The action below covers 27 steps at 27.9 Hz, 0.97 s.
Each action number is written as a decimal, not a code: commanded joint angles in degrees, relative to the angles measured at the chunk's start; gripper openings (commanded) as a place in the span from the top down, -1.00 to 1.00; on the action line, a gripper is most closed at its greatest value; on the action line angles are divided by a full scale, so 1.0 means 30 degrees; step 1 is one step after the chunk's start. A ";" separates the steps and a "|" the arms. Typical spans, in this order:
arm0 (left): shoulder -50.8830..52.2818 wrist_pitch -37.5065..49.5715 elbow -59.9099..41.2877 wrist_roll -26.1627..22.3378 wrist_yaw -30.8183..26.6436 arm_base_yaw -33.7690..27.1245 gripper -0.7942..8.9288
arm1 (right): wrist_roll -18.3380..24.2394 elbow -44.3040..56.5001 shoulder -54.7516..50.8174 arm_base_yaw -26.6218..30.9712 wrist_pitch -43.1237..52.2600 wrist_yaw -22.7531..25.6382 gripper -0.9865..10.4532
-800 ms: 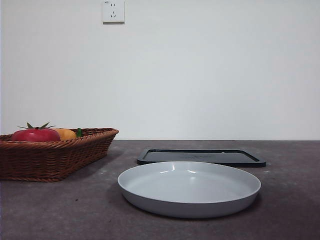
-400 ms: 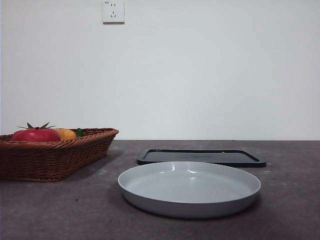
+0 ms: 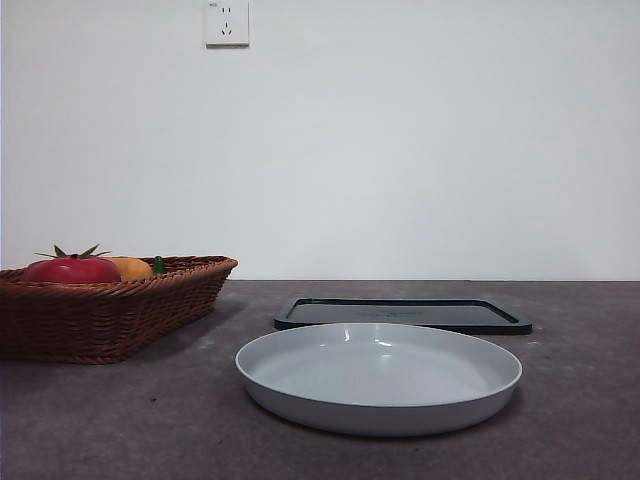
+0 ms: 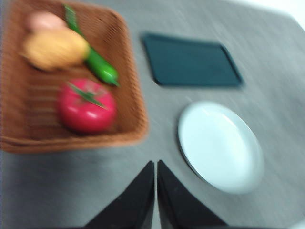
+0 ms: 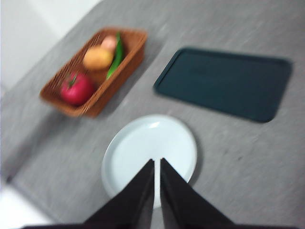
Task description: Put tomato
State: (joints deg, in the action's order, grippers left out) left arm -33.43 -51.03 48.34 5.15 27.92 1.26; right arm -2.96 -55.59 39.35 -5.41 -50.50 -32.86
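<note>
grey, speckled stone-look worktop (image 3: 120,420) runs back to a plain white wall (image 3: 420,150) with a white socket (image 3: 226,22) high on the left. on the left stands a brown wicker basket (image 3: 60,325); the tomato (image 3: 72,270) lies in its near part, beside an orange-yellow fruit (image 3: 132,268) and a green vegetable (image 4: 100,69). a white plate (image 3: 378,378) sits near the middle, a dark tray (image 3: 402,314) just behind it. the left pincer (image 4: 156,191) and the right pincer (image 5: 157,188) both hang above the worktop with jaws pressed together, holding nothing.
</note>
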 commanded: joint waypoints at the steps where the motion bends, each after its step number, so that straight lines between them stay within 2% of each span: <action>1: -0.0721 -0.0918 0.1056 -0.1348 0.0860 0.0401 0.82 | 0.1392 -0.1246 0.1049 -0.1188 -0.1151 -0.0095 0.81; 5: -0.1268 -0.2441 0.1778 -0.2025 0.1311 0.1107 0.82 | 0.2025 -0.1909 0.1938 -0.2980 -0.2302 -0.0095 0.81; 10: -0.1319 -0.3402 0.1872 -0.2098 0.1311 0.1778 0.82 | 0.2616 -0.1916 0.2353 -0.4932 -0.3220 -0.0036 0.81; 18: -0.1311 -0.3701 0.1872 -0.2055 0.1311 0.1931 0.78 | 0.2856 -0.1916 0.2375 -0.5901 -0.3184 -0.0029 0.81; 21: -0.1311 -0.3701 0.1872 -0.1989 0.1304 0.1931 0.51 | 0.2849 -0.1916 0.2375 -0.5901 -0.3177 -0.0029 0.77; 24: -0.1319 -0.3672 0.1872 -0.1989 0.1297 0.1931 0.10 | 0.2820 -0.1916 0.2382 -0.5901 -0.3177 -0.0029 0.41; 27: -0.1319 -0.3577 0.1872 -0.1989 0.1290 0.1931 -0.11 | 0.2769 -0.1916 0.2382 -0.5901 -0.3162 -0.0022 0.05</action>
State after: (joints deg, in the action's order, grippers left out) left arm -37.08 -62.50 52.77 -0.47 31.62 6.90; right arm 4.73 -60.31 46.06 -22.81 -60.60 -32.82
